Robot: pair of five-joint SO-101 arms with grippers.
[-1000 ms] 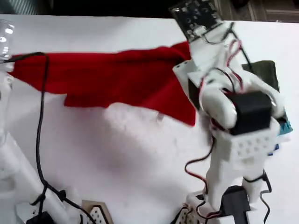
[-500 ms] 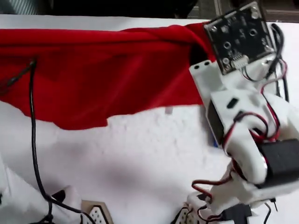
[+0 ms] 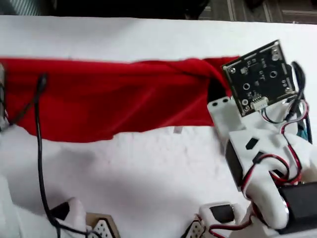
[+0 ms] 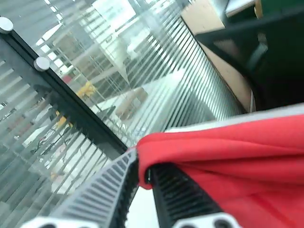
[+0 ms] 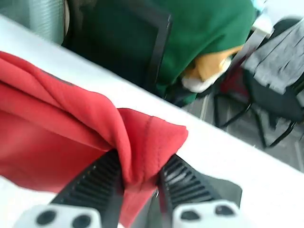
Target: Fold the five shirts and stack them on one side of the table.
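A red shirt [image 3: 114,99] hangs stretched out as a long band across the white table [image 3: 148,173] in the high view, held up at both ends. My right gripper [image 5: 137,178] is shut on its bunched right end [image 5: 147,142], just under the wrist camera board [image 3: 257,77]. My left gripper [image 4: 145,178] is shut on the shirt's other corner [image 4: 156,147], at the table's left edge. The rest of the red cloth [image 4: 237,152] trails away from the left gripper.
A black cable [image 3: 39,148] hangs in front of the shirt at the left. Both arm bases [image 3: 267,198] stand at the table's near edge. A chair with green cloth [image 5: 190,33] stands beyond the far table edge.
The red shirt has been lifted and pulled out wide from a looser band into a taut one. The right arm has swung toward the near right.
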